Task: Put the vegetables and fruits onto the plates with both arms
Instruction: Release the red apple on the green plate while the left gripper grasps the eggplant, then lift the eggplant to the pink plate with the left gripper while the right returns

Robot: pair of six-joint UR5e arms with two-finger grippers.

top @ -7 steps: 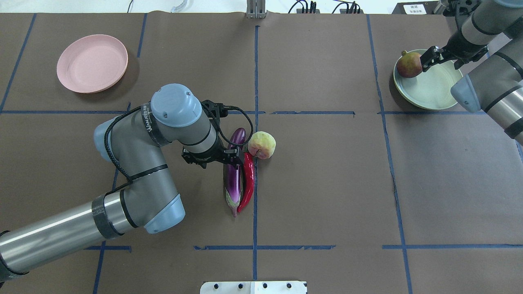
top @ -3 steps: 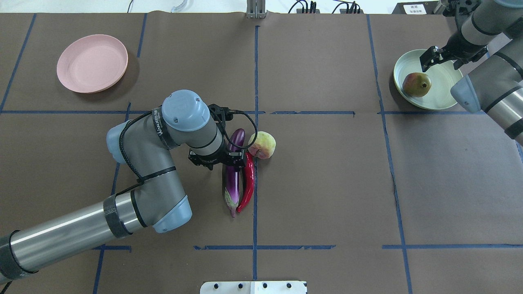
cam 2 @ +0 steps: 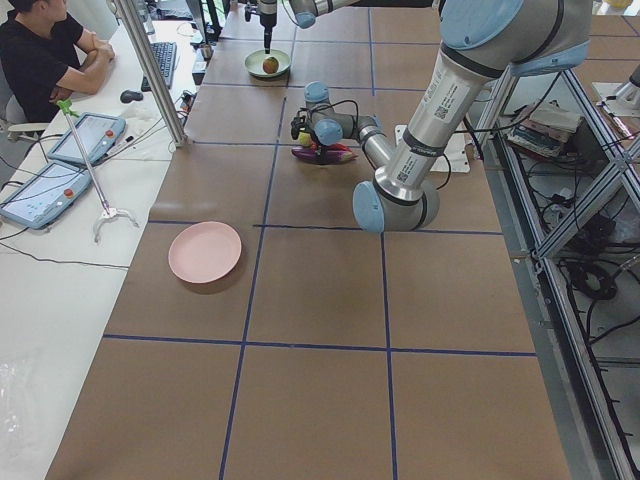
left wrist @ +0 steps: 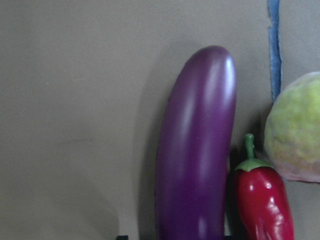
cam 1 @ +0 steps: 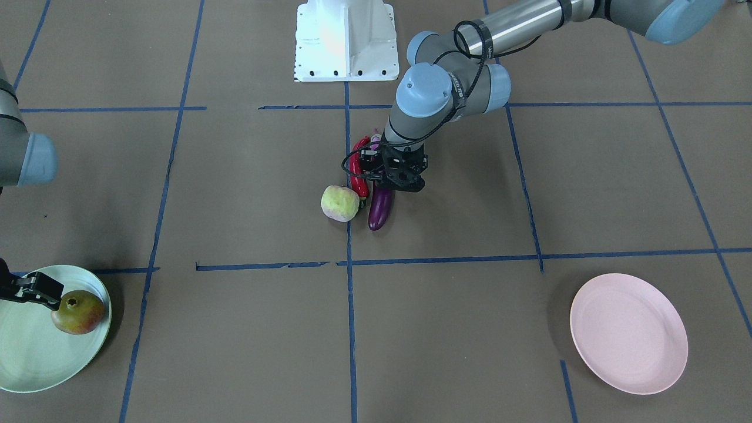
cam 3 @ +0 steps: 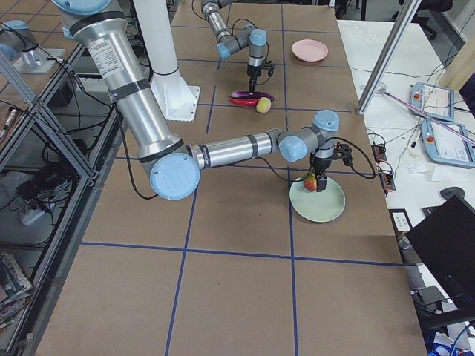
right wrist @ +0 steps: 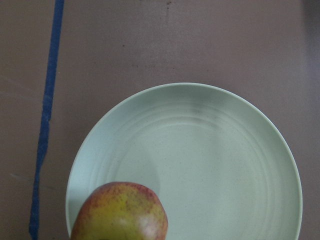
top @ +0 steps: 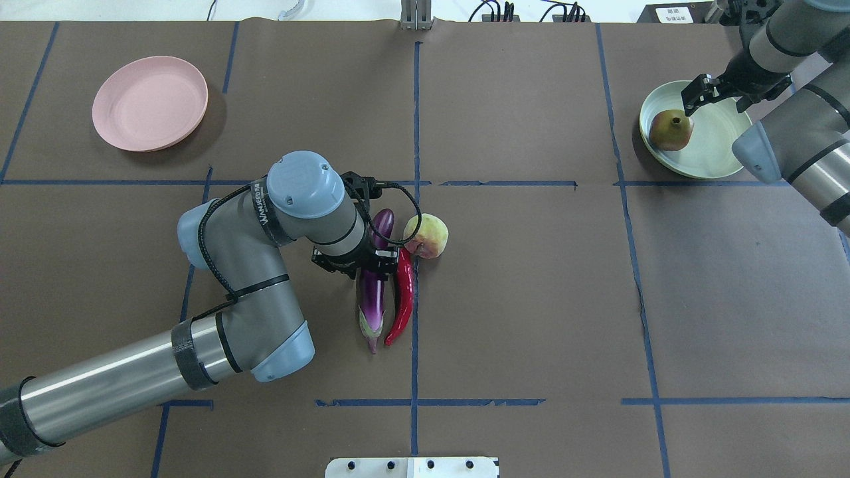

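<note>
The purple eggplant lies mid-table with the red chili along its right side. The yellow-green fruit sits at their far end. My left gripper is down over the eggplant's middle. Its jaws stand open on either side of it, the chili-side one against it. The left wrist view shows the eggplant, chili and fruit close up. The dark red fruit rests in the mint plate. My right gripper hovers open just above it. The pink plate is bare, far left.
The white base block stands at the near edge. Blue tape lines grid the brown table cover. A seated person and tablets are at a side desk beyond the table's far side.
The dark red fruit left the plate's rim and rolled about inside the plate. My left gripper came down further over the eggplant, whose stem end shifted slightly left.
</note>
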